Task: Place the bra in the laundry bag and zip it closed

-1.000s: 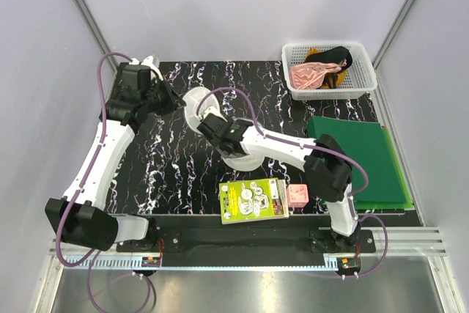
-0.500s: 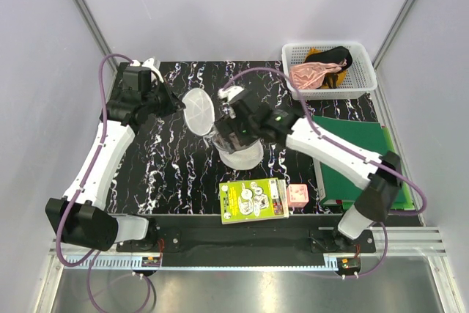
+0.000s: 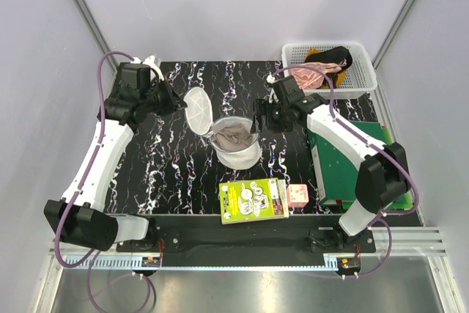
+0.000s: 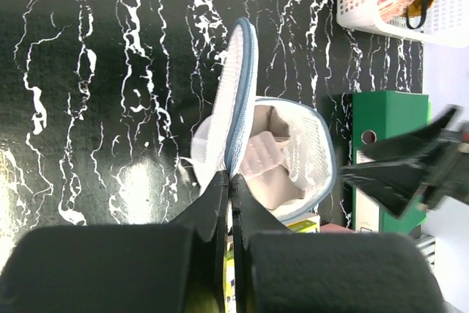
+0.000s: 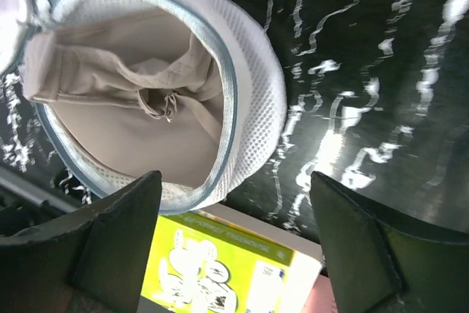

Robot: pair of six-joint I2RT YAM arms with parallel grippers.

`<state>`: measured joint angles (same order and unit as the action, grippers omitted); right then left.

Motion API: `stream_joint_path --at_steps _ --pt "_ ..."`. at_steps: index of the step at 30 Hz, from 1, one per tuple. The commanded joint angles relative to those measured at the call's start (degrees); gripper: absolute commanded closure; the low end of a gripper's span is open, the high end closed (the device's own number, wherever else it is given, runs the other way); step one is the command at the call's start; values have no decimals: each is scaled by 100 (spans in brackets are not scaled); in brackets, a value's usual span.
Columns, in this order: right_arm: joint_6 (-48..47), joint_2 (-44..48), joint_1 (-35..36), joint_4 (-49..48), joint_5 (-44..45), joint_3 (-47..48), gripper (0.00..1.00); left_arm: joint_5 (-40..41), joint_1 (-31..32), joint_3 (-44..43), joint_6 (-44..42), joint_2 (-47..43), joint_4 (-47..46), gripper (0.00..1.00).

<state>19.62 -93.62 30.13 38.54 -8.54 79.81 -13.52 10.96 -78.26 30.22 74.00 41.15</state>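
The white mesh laundry bag [image 3: 245, 153] stands open mid-table, its round lid [image 3: 196, 111] flipped up on its left. The beige bra [image 3: 233, 135] lies inside it. My left gripper [image 3: 178, 102] is shut on the lid's zip rim, and in the left wrist view the fingers pinch the blue-edged rim [image 4: 229, 178] with the bag [image 4: 311, 153] and bra [image 4: 270, 175] beyond. My right gripper [image 3: 261, 118] is open and empty, just right of the bag. The right wrist view shows the bag [image 5: 258, 100] with the bra [image 5: 124, 119] in it, ahead of the open gripper [image 5: 234, 190].
A white lattice basket [image 3: 364, 87] with a pink and a black garment stands back right. A green folder [image 3: 366, 157] lies on the right. A yellow-green booklet [image 3: 253, 200] and a small pink box [image 3: 297, 196] lie at the near edge, just in front of the bag.
My right gripper has drawn back from over the bag to its right and is open, leaving the bra in the bag. My left gripper still holds the lid up.
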Motion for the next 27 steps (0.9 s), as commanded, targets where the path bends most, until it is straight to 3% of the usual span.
stream_joint_path --at_steps 1,4,8,10,11,15,22,27 --pt "323 -270 37 -847 -720 -352 17 -195 38 -304 -77 -52 -63 100" --pt "289 -455 37 -910 -597 -449 32 -221 55 -330 -121 -69 -28 100" --pt "104 -473 37 -788 -439 -152 79 -151 73 -584 -253 -87 156 100" --pt "34 -402 37 -333 -281 130 90 15 82 -821 -350 -105 314 100" --pt "-1 -376 37 -113 -193 531 100 86 82 -962 -350 -113 498 100" --pt "199 -130 46 566 -210 1273 100 33 90 -1796 79 -289 894 100" --pt "96 -366 107 540 62 1493 100 508 143 -1517 143 -299 1141 100" --pt "-142 -1078 107 40 -130 1625 100 1596 450 -1824 -191 -70 1694 100"
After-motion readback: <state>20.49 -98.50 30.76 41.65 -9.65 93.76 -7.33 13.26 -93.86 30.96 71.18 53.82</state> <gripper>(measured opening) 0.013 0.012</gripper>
